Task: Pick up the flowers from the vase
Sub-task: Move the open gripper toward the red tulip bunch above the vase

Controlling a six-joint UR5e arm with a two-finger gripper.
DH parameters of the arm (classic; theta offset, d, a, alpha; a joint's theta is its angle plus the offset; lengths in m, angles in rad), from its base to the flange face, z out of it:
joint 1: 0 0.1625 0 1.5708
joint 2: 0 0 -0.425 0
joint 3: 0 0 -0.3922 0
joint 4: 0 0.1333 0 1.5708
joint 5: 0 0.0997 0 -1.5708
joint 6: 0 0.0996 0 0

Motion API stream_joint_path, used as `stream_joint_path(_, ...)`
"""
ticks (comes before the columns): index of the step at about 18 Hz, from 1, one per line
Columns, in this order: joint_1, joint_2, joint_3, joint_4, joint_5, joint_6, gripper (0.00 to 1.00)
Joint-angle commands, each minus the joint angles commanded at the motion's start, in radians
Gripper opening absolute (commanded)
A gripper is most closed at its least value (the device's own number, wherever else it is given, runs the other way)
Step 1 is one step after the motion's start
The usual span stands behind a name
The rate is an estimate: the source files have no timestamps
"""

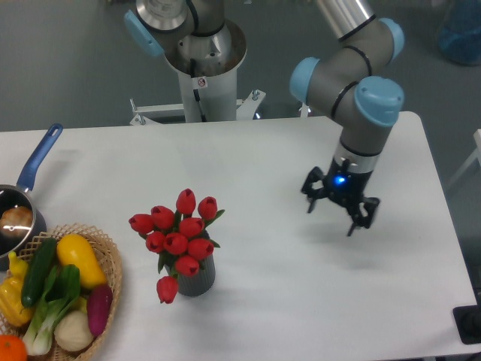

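Hovering tool (332, 216), spread wide, empty

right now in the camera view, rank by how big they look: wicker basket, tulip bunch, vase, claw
1. wicker basket, though cut off by the frame edge
2. tulip bunch
3. claw
4. vase, partly hidden by blooms; close to the claw, so that order is unsure

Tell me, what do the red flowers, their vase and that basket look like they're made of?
The flowers look artificial, likely plastic or fabric: the buds are uniformly red, smooth and identical. The vase seems matte grey ceramic or plastic, with vertical ribs and no shine. The basket looks like woven wicker, tan with visible weave along its rim.
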Motion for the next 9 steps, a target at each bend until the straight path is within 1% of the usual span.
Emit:
stream_joint_path(1,-0.002,0.014,-0.008,-0.002,-0.041,0.000,1.00)
stream_joint_path(2,0.000,0.023,-0.014,-0.002,-0.060,0.000,1.00)
stream_joint_path(3,-0.002,0.052,-0.034,-0.002,-0.118,-0.002,1.00)
stream_joint_path(4,-0.015,0.074,-0.037,-0.002,-0.246,-0.006,1.00)
stream_joint_path(5,-0.015,0.075,-0.035,-0.002,-0.288,-0.011,1.00)
stream_joint_path(7,-0.023,0.077,-0.041,-0.003,-0.339,-0.026,1.00)
stream_joint_path(9,-0.058,0.077,-0.046,-0.002,-0.370,-0.052,1.00)
